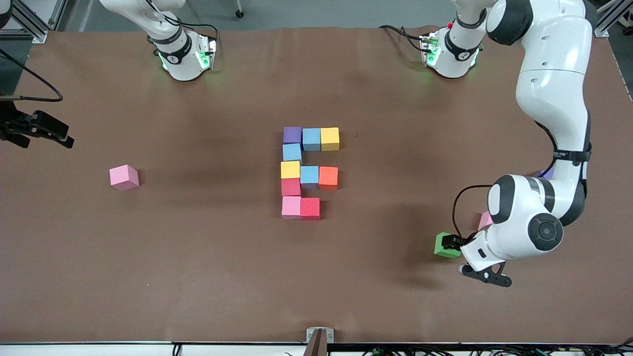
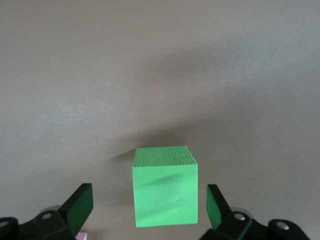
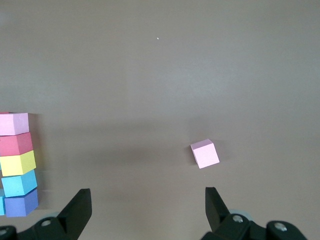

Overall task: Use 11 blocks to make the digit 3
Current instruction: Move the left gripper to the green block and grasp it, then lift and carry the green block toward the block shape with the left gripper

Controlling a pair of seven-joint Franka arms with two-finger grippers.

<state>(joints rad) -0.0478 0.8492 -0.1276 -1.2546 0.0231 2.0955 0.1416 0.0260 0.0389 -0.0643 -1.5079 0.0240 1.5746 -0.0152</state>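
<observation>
Ten blocks (image 1: 309, 175) lie joined in a blocky figure at mid-table: purple, light blue and yellow in the row nearest the bases, yellow, light blue and orange in the middle row, pink and red (image 1: 310, 208) nearest the camera. A green block (image 1: 446, 245) sits toward the left arm's end. My left gripper (image 1: 454, 253) is low over it and open, one finger above each side with gaps, so the green block (image 2: 165, 192) is still below the open jaws of my left gripper (image 2: 148, 200). My right gripper (image 1: 62, 136) waits open and empty (image 3: 148, 197).
A loose pink block (image 1: 123, 177) lies toward the right arm's end and shows as the pink block (image 3: 205, 153) in the right wrist view. Another pink block (image 1: 485, 220) and a purple one (image 1: 545, 173) peek out from under the left arm. Cables run at the table's front edge.
</observation>
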